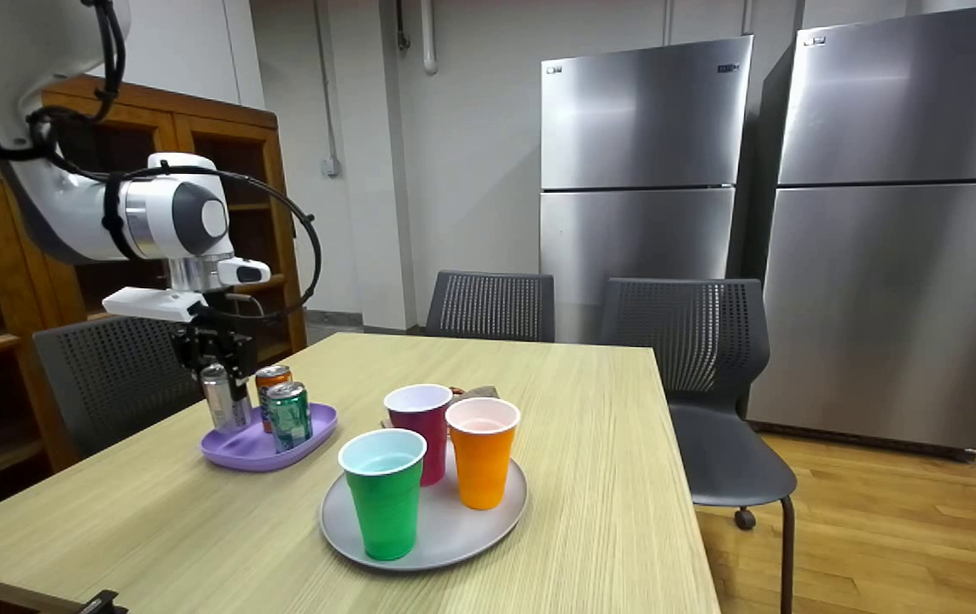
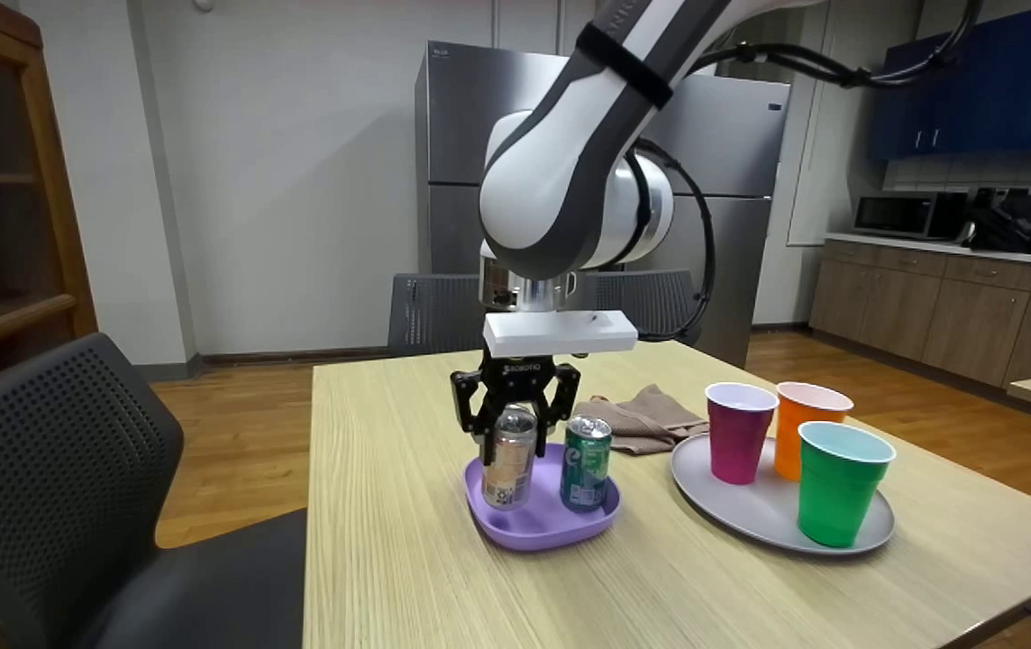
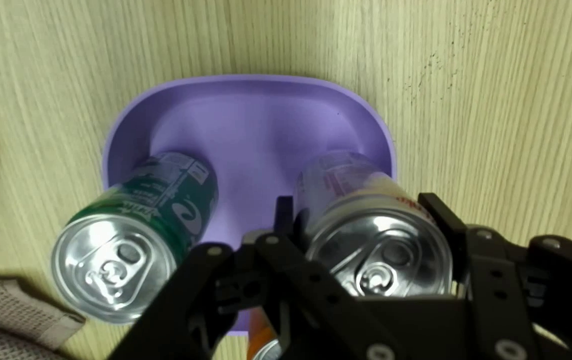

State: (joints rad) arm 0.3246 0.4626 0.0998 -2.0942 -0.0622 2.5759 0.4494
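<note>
A purple tray [image 1: 322,431] holds cans on the wooden table; it also shows in the wrist view [image 3: 251,115]. My gripper [image 2: 515,443] points down at the tray. In the wrist view my gripper [image 3: 358,205] has its fingers against both sides of a silver can [image 3: 381,250], which also shows in both exterior views [image 1: 223,401] [image 2: 510,473]. I cannot tell whether its base touches the tray. A green can [image 3: 116,260] stands upright beside it, apart from the fingers. An orange can [image 1: 270,379] stands behind them, partly under my gripper in the wrist view [image 3: 262,342].
A grey plate [image 2: 705,491] bears a purple cup [image 2: 739,442], an orange cup [image 1: 481,465] and a green cup [image 1: 386,512]. A brown cloth [image 2: 646,419] lies between tray and plate. Dark chairs [image 1: 496,307] stand round the table [image 1: 607,477].
</note>
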